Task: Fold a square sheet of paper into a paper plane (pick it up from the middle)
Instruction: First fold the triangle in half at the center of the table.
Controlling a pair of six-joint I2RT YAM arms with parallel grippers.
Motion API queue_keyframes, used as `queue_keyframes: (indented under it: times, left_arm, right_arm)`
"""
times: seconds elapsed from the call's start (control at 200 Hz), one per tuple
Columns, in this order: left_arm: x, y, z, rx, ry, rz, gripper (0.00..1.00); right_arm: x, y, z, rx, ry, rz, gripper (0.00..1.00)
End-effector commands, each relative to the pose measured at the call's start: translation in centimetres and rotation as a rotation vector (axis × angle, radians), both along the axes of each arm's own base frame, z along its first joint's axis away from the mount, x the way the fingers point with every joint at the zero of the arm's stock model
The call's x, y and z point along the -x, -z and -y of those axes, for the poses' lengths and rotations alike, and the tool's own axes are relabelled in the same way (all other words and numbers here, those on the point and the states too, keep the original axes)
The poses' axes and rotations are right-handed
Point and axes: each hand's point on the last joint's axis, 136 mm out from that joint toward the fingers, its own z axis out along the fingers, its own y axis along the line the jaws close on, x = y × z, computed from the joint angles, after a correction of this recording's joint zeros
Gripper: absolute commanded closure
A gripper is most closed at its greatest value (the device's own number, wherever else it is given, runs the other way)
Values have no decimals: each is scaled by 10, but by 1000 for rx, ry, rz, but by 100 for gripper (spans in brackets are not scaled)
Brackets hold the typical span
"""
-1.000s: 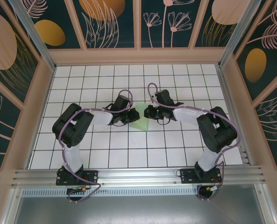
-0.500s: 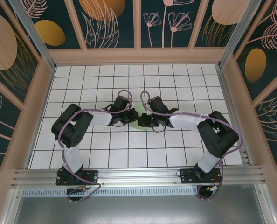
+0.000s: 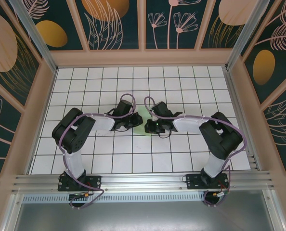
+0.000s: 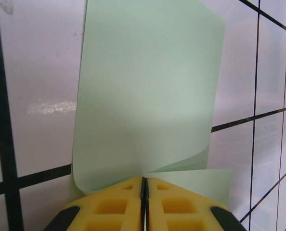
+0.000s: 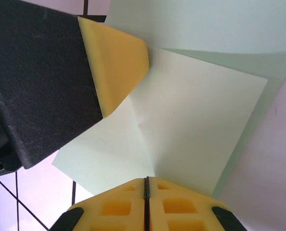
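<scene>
As left claw (image 4: 144, 181) and right claw (image 5: 146, 179) pinch it, paper sheet (image 4: 148, 86) — folded

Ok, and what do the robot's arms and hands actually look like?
Both the left arm and right arm have bulky black joints joined by white links, with a thin purple cable looping along each. The left hand and right hand have black fingers faced with yellow foam pads moulded with square recesses.
</scene>
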Motion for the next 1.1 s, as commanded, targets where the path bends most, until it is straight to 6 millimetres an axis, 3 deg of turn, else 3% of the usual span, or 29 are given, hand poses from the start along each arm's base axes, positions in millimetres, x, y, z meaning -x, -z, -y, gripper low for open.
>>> queue_keyframes:
  times: [0.0,0.896,1.096]
  left_arm:
    - [14,22,-18,-76,-34,-73,87]
    - [17,29,-26,-114,-58,-89,87]
    - [17,32,-28,-129,-62,-92,87]
  right_arm:
    - [10,14,6,42,-25,-35,91]
    - [24,34,16,78,-133,-55,92]
    - [36,34,19,67,-190,-65,92]
